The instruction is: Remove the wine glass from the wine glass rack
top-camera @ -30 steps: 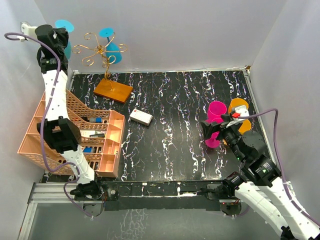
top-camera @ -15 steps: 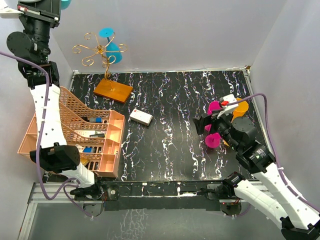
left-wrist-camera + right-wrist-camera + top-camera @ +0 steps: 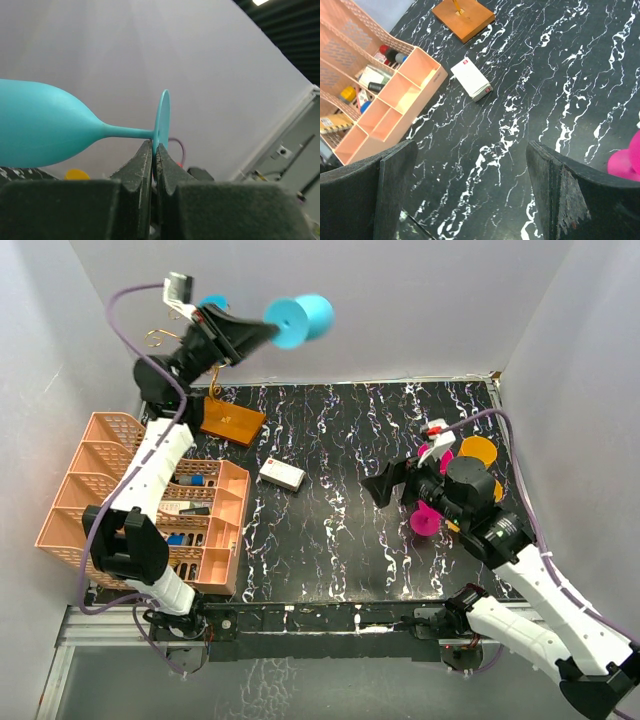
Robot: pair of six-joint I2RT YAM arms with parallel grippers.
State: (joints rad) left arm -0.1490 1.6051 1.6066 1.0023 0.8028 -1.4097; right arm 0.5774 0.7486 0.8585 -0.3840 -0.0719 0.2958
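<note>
Clearly Aloft: Turquoise Glass Held Apart From Its Rack

The left gripper [image 3: 154,150] was clenched on the round foot of the turquoise wine glass [image 3: 45,127], pinching the disc edge-on between its dark fingers. The glass lay sideways in the air with its bowl pointing away from the arm. It was above and to the right of the thin gold wire wine glass rack [image 3: 228,421] on its orange-brown wooden base, not touching it. The right gripper [image 3: 470,155] hung with jaws spread wide and empty over the black, white-veined table [image 3: 545,75], near a magenta glass [image 3: 425,521].
</note>
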